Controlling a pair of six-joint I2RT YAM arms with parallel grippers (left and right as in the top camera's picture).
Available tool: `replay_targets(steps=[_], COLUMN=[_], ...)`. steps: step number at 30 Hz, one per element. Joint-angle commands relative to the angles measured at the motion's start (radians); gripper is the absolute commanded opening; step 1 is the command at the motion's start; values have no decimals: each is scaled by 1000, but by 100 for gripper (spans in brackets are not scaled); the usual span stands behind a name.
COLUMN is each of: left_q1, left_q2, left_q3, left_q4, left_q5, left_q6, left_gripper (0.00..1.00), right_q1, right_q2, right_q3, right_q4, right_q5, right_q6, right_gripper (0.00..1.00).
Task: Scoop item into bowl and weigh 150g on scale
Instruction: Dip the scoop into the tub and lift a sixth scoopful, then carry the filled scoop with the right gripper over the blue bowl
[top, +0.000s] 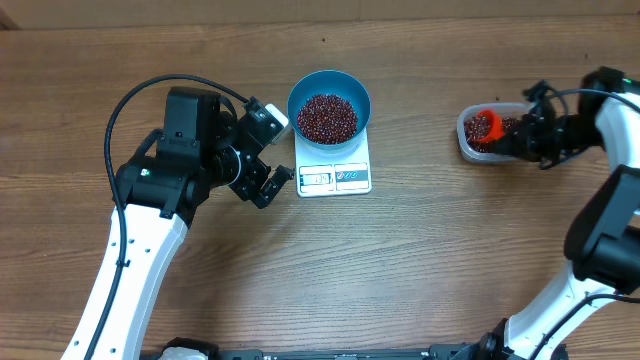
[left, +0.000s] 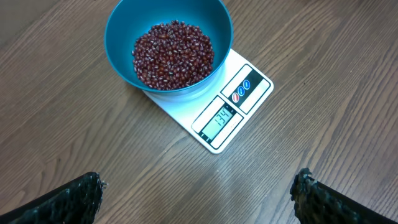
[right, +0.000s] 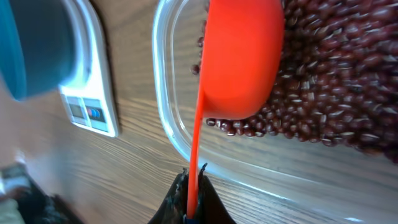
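Maroon beans heaped in blue bowl, left tool spread wide, right tool gripping scoop

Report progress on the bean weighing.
Done: beans lie in the bowl on the scale, whose display reads about 134. In hand: the right gripper, shut on the orange scoop, holds it in the clear tub of beans; the left gripper hangs open, empty. Left: add a little more to reach 150.

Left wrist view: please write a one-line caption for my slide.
Blue bowl of red beans on the white scale, display reading about 134, above the open left gripper.
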Motion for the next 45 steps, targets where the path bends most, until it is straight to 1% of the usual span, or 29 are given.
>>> replay_targets(steps=[1, 5, 7, 12, 16, 19, 20, 23, 35, 45], left_q1=[5, 5, 5, 5, 5, 5, 5, 5, 5, 5], left_q2=[-16, -16, -16, -16, -16, -16, -16, -16, -16, -16], left_q3=[15, 15, 15, 15, 15, 15, 15, 15, 15, 15], left_q4=[-2, -2, -2, -2, -2, -2, -2, -2, -2, -2], left_q5=[13, 14, 14, 14, 14, 13, 14, 14, 14, 13], left_q6=[-10, -10, -10, -10, -10, -10, -10, -10, -10, -10], left_gripper=[100, 100, 100, 100, 100, 100, 100, 100, 100, 99], right_q1=[-70, -127, -157, -176, -176, -172, -167, -158, -70, 125], right_q2=[5, 5, 5, 5, 5, 5, 5, 5, 5, 5], right_q3=[-2, -2, -2, -2, -2, -2, -2, -2, 3, 108], right_q4=[-2, -21, -50, -117, -176, -237, -280, -327, -354, -357], right_q5=[-149, -154, -180, -288, -315, -378, -414, -439, -486, -543], right_q6=[2, -3, -47, -161, -202, -303, -366, -417, -417, -383], right_gripper=[4, 4, 4, 4, 4, 4, 4, 4, 4, 4])
